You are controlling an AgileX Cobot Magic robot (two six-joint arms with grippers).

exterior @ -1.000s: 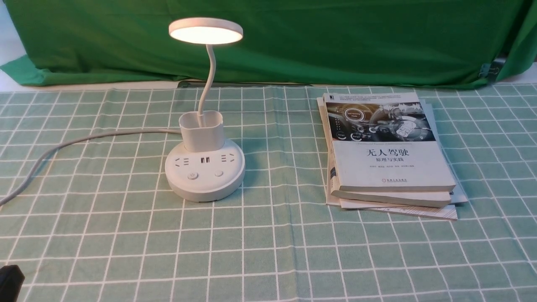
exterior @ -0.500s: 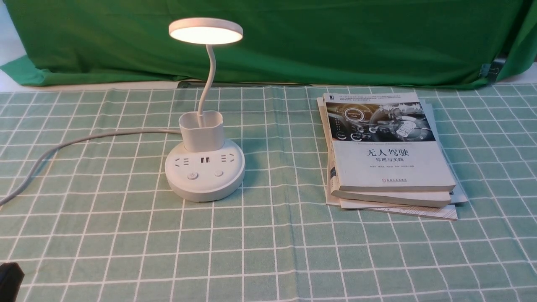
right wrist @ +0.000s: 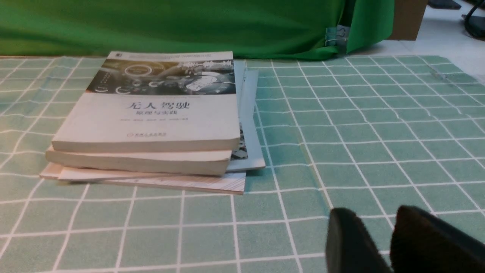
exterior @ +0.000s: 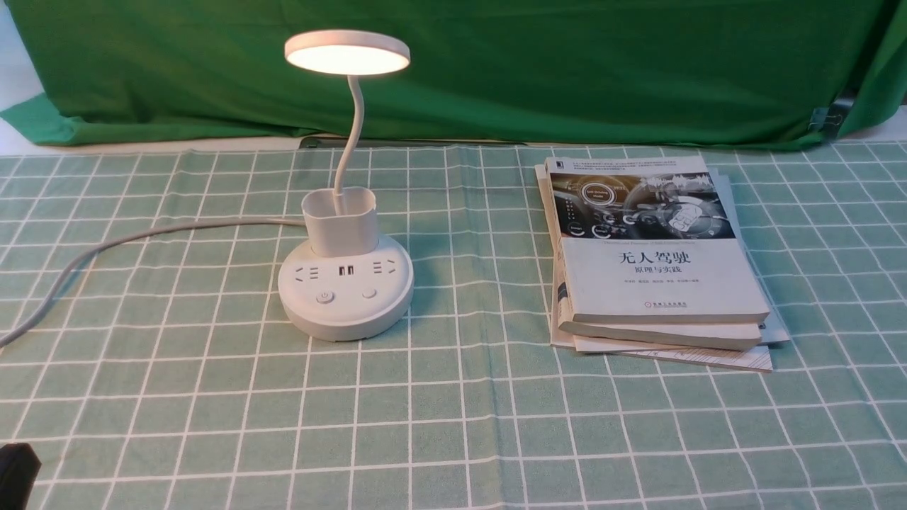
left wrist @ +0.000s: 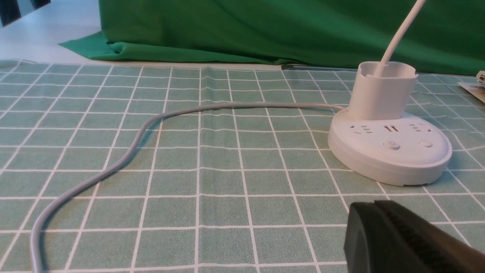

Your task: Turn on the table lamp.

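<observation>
The table lamp stands upright and lit on the left part of the counter, its round disc head glowing above a curved gooseneck and cup-shaped holder. On its base, my front view shows a power button and a second button beside it. A gray cord curves from behind the holder toward the counter's left side. My left hand, seen at close range, has its fingertips together and nothing visible in its grip; it is apart from the lamp. My right hand has its fingertips slightly parted, with only the counter's checked green cloth showing between them. Well to the right of the lamp, a stack of books lies flat, the top one white with a dark dashboard picture on its cover. A green curtain hangs behind the counter.
</observation>
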